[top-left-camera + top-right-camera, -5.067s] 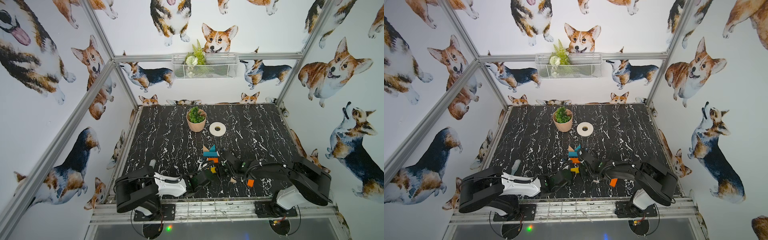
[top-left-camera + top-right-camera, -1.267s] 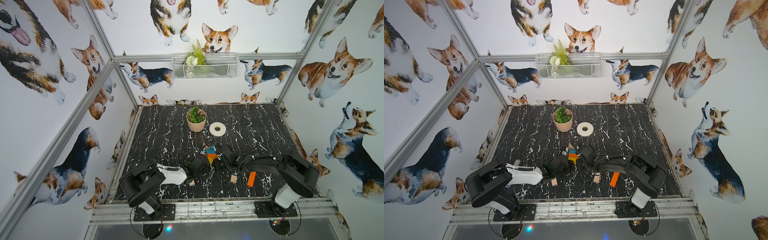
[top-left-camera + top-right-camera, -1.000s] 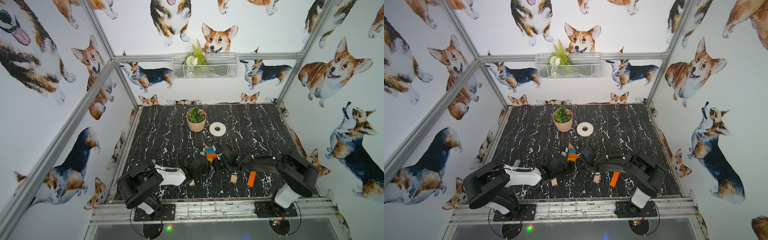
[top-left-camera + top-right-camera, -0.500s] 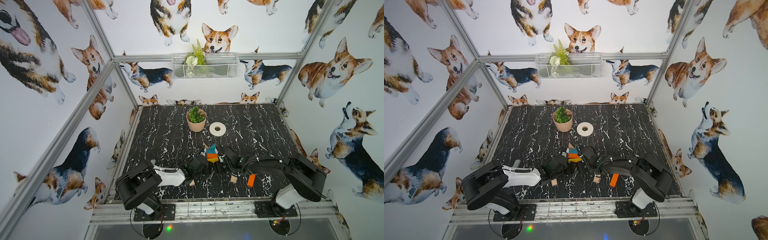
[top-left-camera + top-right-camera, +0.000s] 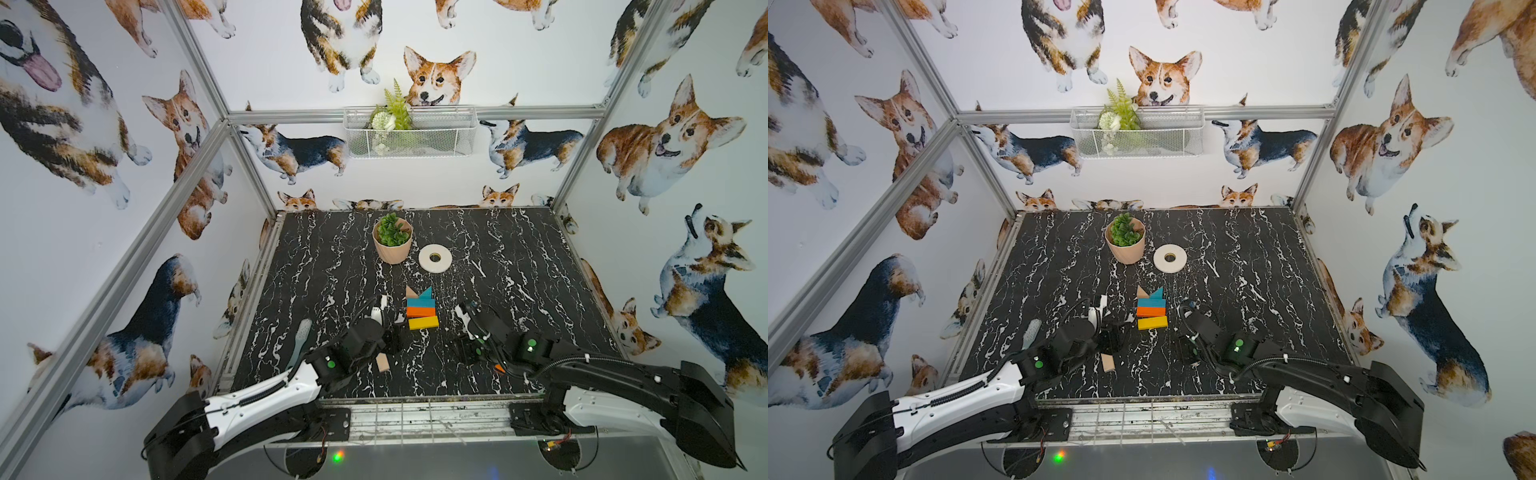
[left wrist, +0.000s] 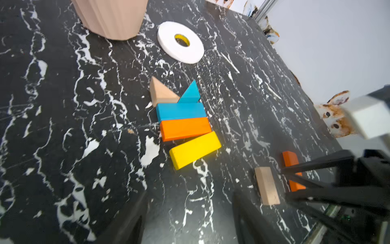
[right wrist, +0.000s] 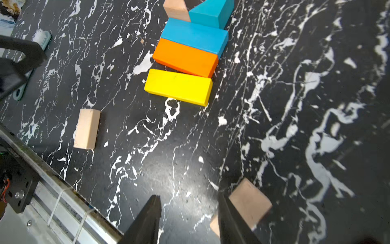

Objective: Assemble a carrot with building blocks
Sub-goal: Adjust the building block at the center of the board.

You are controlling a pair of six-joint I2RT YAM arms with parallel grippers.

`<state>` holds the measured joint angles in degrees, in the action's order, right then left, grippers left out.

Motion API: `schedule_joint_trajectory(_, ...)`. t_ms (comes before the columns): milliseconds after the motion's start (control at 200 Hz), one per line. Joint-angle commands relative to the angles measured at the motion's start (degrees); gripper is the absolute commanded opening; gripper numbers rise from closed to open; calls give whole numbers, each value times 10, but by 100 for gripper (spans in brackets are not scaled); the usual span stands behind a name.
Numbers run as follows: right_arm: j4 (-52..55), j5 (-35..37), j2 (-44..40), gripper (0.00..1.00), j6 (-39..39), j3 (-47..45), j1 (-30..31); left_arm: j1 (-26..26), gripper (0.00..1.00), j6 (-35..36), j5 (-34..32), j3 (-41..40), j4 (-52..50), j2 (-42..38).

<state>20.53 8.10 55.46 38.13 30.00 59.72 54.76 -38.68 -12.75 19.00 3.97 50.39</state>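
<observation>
Black marbled table (image 5: 324, 266), corgi walls (image 5: 124, 208) all round. The carrot (image 5: 422, 311) lies flat mid-table, part-built. Left gripper (image 6: 190, 196) gapes empty; right gripper (image 7: 188, 196) parted, empty, plain-wood block (image 7: 251, 200) just beside it.

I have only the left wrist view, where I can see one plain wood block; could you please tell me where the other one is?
Observer: The other block lies flat near the front edge of the table, beside the left arm and behind your camera.
Operator: Thank you. Is the one I see being gripped?
Observer: No. In the right wrist view the right tool is open, and your block lies mostly outside its gap, partly behind one finger.
Operator: Does anything else lie on the left side?
Observer: Yes, a brush lies near the left edge, outboard of the left arm.
</observation>
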Motion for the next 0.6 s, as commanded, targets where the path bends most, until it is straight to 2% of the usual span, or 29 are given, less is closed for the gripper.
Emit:
schedule_joint_trajectory(0,161,134,-42,48,97,6,4,0,63,-25,20,-32,-24,-10)
schedule_joint_trajectory(90,274,222,-42,60,154,26,4,2,62,-32,36,-38,6,12)
schedule_joint_trajectory(160,300,238,-49,71,180,23,4,8,62,-32,43,-35,22,33)
schedule_joint_trajectory(255,301,241,-70,77,219,-1,4,13,62,-33,49,-34,48,56)
schedule_joint_trajectory(420,294,251,-119,74,264,-52,-1,17,62,-32,55,-37,75,80)
schedule_joint_trajectory(596,281,226,-95,72,257,-44,-5,18,62,-32,55,-41,85,82)
